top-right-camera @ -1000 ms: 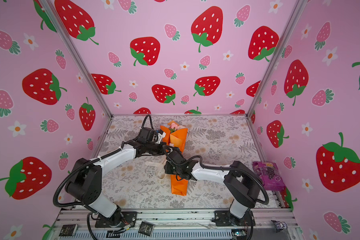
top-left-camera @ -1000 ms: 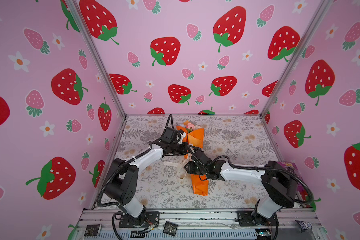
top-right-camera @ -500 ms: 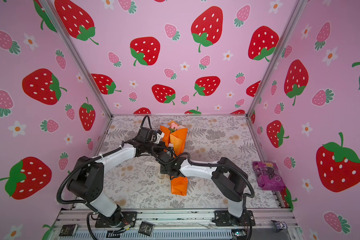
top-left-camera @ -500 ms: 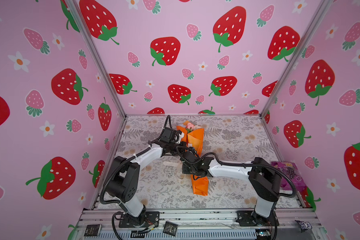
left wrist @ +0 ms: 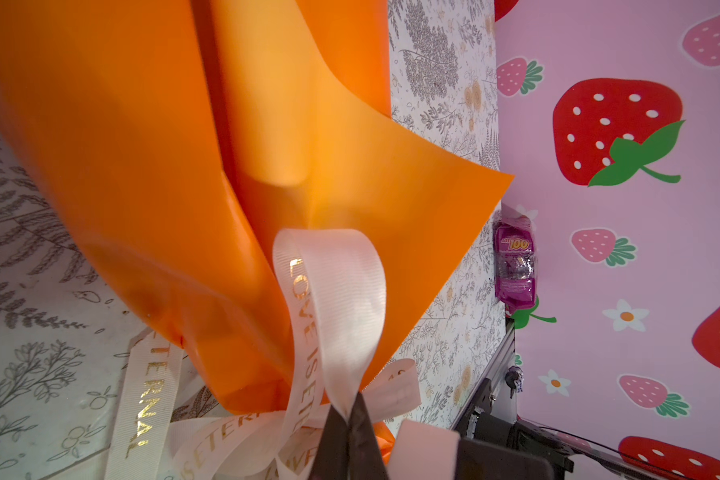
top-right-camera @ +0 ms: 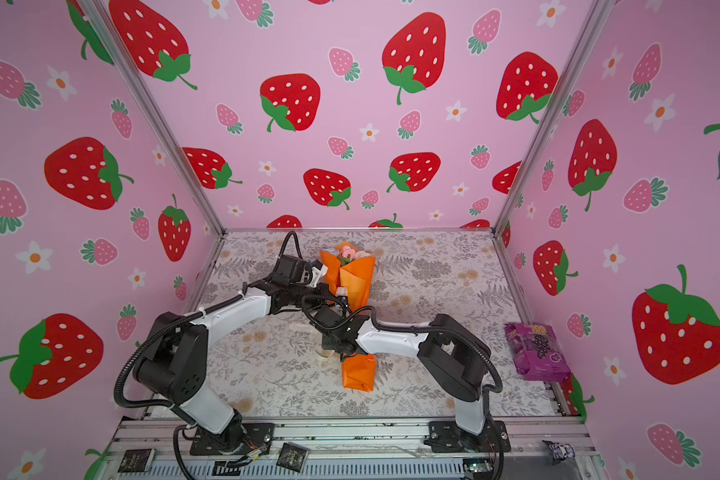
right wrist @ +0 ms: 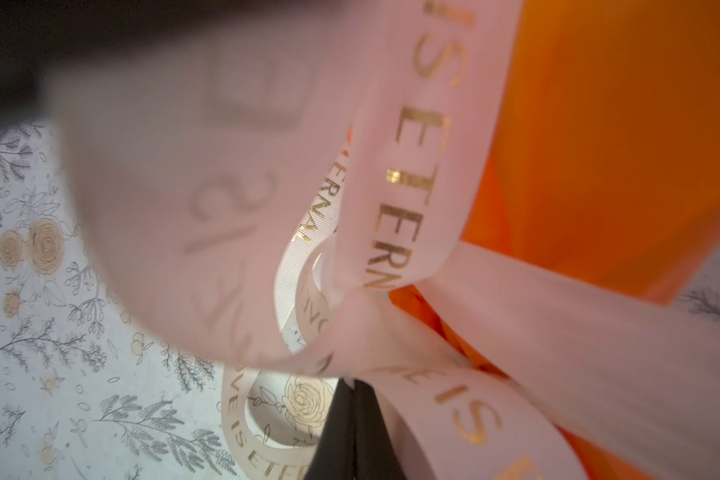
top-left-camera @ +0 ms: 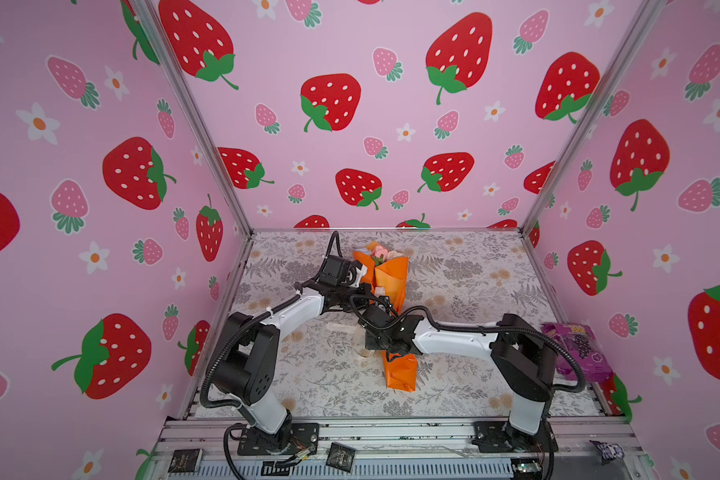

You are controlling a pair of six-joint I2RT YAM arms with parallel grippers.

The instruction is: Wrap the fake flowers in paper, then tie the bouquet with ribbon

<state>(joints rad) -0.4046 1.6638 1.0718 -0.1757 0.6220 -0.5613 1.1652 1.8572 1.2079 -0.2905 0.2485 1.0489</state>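
Observation:
The bouquet of fake flowers lies in an orange paper cone in the middle of the table, blooms toward the back wall. A cream ribbon with gold letters is wound round the cone's waist. My left gripper is shut on a ribbon loop. My right gripper is shut with its tips pinching the ribbon at the knot. In both top views the two wrists meet over the cone's middle and hide the ribbon there. A loose ribbon end trails on the table.
A purple snack packet lies at the table's right edge by the wall. Pink strawberry walls close in three sides. The metal rail with both arm bases runs along the front. The floral table cover shows right of the cone.
The right arm has moved its wrist a little to the left over the cone's waist, and its jaws have shut. The left arm has stayed put, holding its loop.

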